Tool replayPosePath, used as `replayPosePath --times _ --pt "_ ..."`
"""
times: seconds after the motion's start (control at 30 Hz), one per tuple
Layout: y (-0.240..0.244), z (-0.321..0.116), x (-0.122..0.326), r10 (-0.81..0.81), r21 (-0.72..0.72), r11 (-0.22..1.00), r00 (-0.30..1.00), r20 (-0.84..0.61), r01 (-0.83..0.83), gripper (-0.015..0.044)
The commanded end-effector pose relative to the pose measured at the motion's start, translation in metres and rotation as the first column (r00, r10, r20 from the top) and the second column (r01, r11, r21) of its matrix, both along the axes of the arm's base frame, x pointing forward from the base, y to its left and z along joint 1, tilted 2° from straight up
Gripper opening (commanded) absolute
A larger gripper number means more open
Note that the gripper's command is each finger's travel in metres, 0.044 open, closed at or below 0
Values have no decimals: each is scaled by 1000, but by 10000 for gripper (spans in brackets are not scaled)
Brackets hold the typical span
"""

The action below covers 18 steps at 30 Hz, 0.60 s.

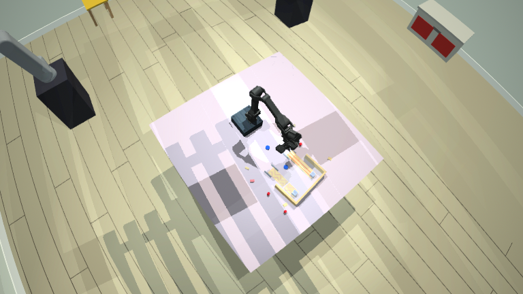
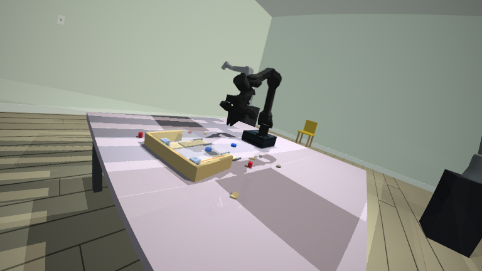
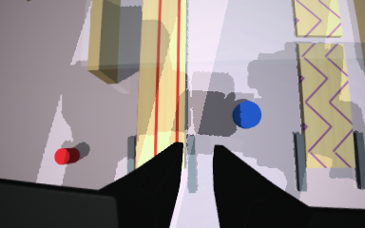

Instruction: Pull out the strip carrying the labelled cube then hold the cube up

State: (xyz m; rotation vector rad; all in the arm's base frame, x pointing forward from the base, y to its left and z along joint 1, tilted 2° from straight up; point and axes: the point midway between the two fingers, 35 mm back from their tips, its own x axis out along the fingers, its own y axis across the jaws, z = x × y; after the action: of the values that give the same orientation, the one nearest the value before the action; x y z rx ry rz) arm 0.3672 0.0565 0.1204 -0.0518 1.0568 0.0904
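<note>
A strip with red lines (image 1: 300, 162) (image 3: 166, 71) looks unbroken where visible; a pale blue cube (image 1: 312, 174) (image 2: 194, 160) sits at its far end. The zigzag strip is in two pieces, a near piece (image 1: 278, 176) (image 3: 325, 104) and a far piece (image 1: 289, 188) (image 3: 318, 19), with a gap between; another pale blue cube (image 1: 294, 192) (image 2: 165, 141) sits on the far piece. Cube markings cannot be read. My gripper (image 2: 230, 123) (image 3: 198, 152) is nearly closed with nothing between its fingers. It hangs above the table, by the near end of the red-lined strip.
A wooden wall (image 1: 310, 190) (image 2: 170, 154) surrounds the far ends. Grey guide bars (image 3: 191, 166) (image 3: 300, 161) flank the strips' near ends. A blue disc (image 1: 285, 167) (image 3: 247, 114) lies between the strips; another blue disc (image 1: 267, 147) lies nearer the base. A red cylinder (image 2: 250, 164) (image 3: 67, 156) stands beside the red-lined strip.
</note>
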Motion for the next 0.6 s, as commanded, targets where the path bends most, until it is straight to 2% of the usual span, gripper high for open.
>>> replayPosePath --times 0.0,0.23,0.57 --pt "17 -19 10 17 -11 1000 988 -151 -18 0" --pt "39 -57 17 32 -63 996 907 -420 -64 0" --pt "42 -67 18 32 -68 995 896 -442 -69 0"
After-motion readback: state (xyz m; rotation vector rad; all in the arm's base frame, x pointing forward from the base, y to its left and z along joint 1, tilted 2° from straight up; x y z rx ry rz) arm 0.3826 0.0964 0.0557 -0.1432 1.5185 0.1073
